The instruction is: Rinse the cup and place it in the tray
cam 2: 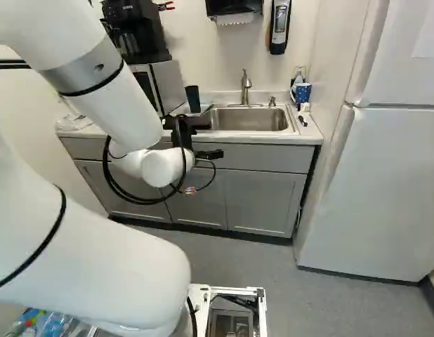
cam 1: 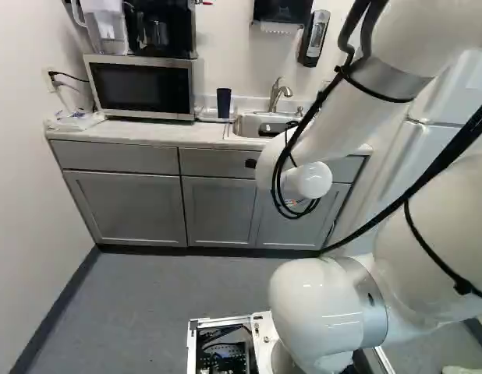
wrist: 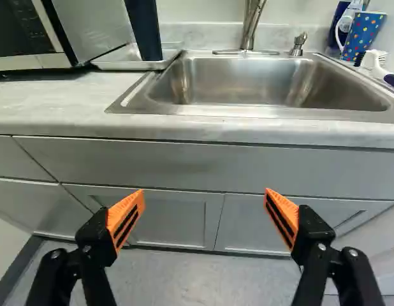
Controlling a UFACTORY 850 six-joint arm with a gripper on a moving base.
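Standing in the tray on the counter, the dark cup lies ahead and left of the pincer, whose fingers are spread wide apart.

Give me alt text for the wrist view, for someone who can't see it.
An open, empty gripper faces the cabinets under a counter, its orange pads wide apart. On the counter, a dark blue cup stands in a tray between a microwave and a metal sink with a faucet; a spotted cup is across the sink.
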